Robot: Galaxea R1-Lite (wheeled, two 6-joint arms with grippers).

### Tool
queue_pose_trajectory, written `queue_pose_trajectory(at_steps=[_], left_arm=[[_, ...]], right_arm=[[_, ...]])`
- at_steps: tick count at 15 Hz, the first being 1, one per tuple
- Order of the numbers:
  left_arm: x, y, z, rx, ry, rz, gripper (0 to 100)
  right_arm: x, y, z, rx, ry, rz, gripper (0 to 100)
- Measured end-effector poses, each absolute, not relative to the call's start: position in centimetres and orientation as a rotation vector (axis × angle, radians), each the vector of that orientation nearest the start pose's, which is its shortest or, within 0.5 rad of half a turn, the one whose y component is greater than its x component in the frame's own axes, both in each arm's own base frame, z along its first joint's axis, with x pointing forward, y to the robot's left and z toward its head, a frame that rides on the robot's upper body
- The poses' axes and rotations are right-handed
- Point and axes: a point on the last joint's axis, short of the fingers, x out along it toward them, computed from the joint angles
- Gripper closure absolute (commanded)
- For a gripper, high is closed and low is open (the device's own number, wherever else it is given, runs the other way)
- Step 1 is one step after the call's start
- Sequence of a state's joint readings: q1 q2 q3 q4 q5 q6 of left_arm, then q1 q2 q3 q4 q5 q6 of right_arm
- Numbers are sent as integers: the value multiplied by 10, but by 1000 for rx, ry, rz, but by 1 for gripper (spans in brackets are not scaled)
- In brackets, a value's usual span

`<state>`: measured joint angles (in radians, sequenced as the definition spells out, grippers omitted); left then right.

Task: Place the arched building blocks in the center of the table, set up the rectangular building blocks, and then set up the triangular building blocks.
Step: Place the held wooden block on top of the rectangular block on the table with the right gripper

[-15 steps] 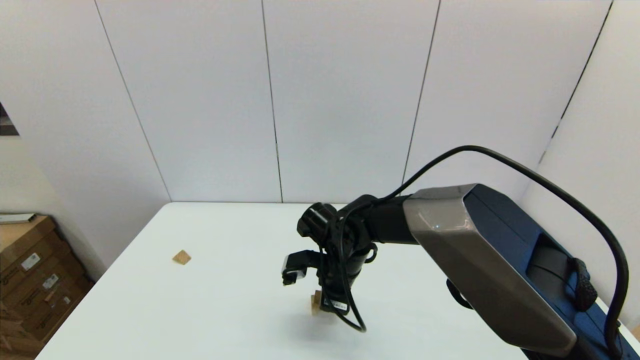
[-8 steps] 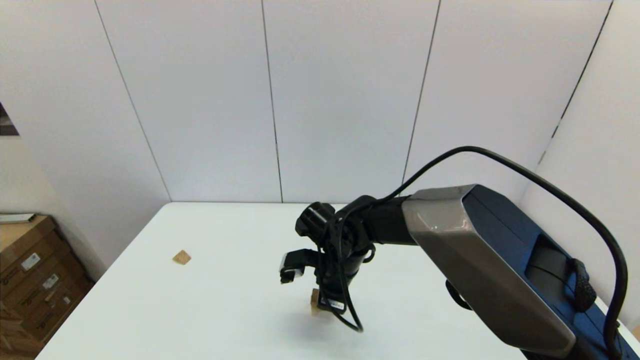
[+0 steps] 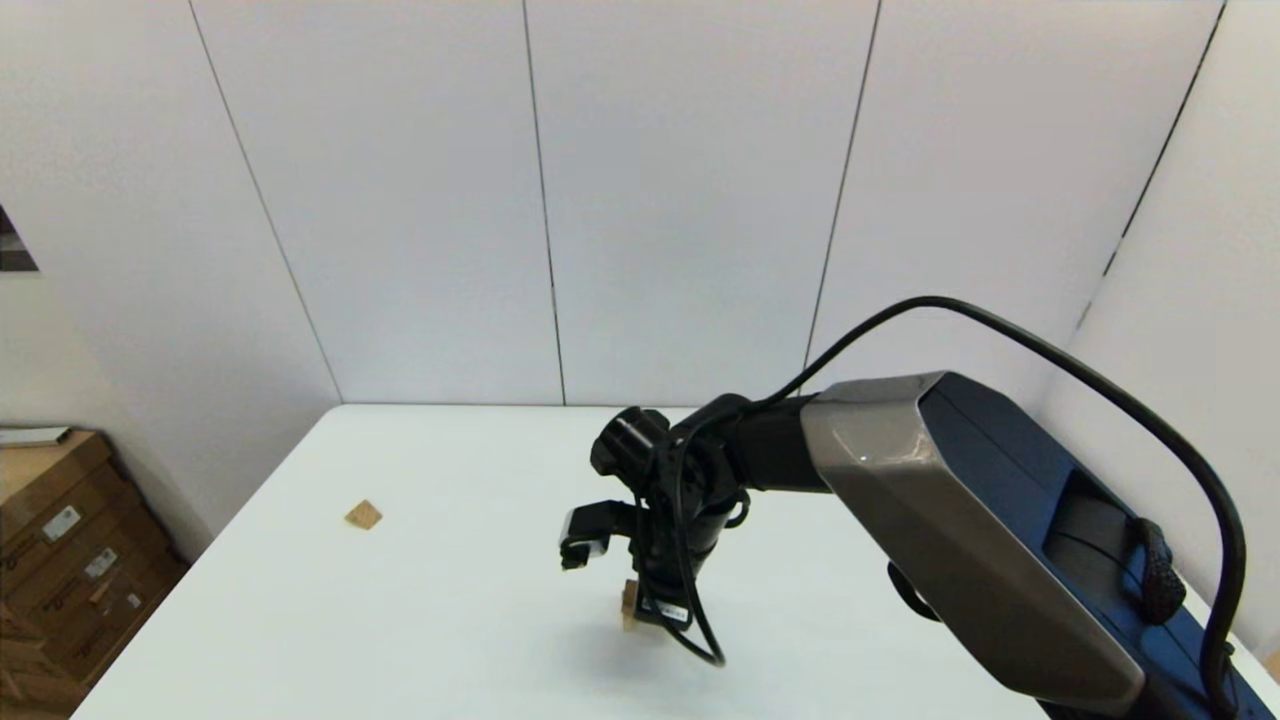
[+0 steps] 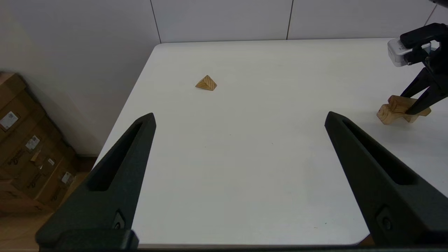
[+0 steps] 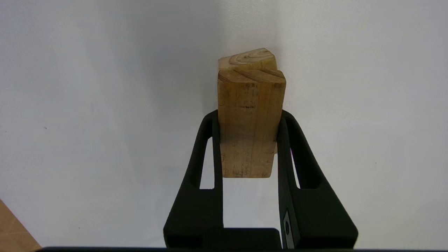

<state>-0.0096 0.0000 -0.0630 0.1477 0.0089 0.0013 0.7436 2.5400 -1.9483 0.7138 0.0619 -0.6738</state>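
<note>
Left wrist view is showing the left gripper [image 4: 238, 119] hanging with its two fingers spread wide over the near left part of the table [image 4: 245, 175], holding nothing. Past it, the triangular building blocks [image 4: 206, 83] are lying alone toward the far left edge, well apart from everything else. Off to the right in that view, the right gripper [image 4: 418, 105] is standing over two stacked wooden pieces near the table's middle.

Right wrist view is giving the close look the others lack: the right gripper [image 5: 248, 115] is pinching the rectangular building blocks [image 5: 249, 129] between its fingers, with the arched building blocks [image 5: 248, 58] lying just beneath and beyond it; whether the two are touching cannot be told.

Head view is hiding most of this behind the right arm's wrist; only a sliver of wood [image 3: 630, 603] is showing there, and the triangular block [image 3: 363, 514] is sitting far off to the left.
</note>
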Motion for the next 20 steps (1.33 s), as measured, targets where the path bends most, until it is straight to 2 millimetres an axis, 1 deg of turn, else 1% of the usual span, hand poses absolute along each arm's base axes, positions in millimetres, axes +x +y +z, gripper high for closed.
queue_pose_trajectory(at_steps=[20], left_arm=[[-28, 0, 78, 1, 85, 0, 0]], right_arm=[[342, 316, 35, -992, 971, 1095, 100]])
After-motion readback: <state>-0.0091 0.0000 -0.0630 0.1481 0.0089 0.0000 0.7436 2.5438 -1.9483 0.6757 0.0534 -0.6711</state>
